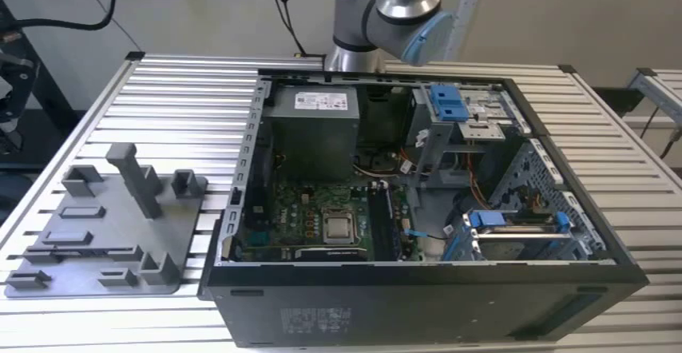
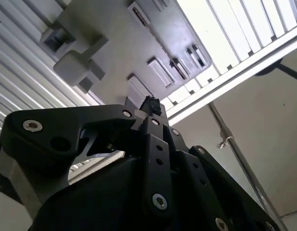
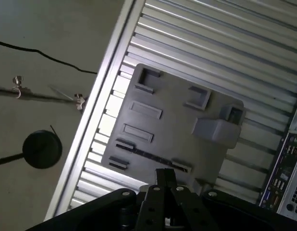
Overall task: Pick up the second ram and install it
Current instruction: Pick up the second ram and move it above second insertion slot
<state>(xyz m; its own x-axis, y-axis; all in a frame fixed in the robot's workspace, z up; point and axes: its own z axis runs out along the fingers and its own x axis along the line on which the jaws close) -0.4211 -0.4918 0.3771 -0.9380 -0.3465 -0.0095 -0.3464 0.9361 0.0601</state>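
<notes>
The second ram (image 1: 83,250) sat in the grey plastic tray (image 1: 112,225). It stood on edge in a long slot by the tray's near side in the exterior view, so it showed as a thin dark strip. Its long axis ran along the ribs of the aluminium table (image 1: 181,97), toward the exterior view's left and right, with one end toward the open computer case (image 1: 426,305). In the first wrist view the same strip (image 3: 151,156) crossed the tray (image 3: 172,120) between dark end clips, again parallel to the ribs.

The gripper (image 3: 166,176) hung well above the tray, fingertips pressed together with nothing between them (the second wrist view showed the gripper (image 2: 151,103) ending in one black tip).

The table was pale ribbed metal. Past its edge lay a pale floor (image 3: 43,24), a black cable (image 3: 43,56) and the round black foot of a stand (image 3: 41,149).
</notes>
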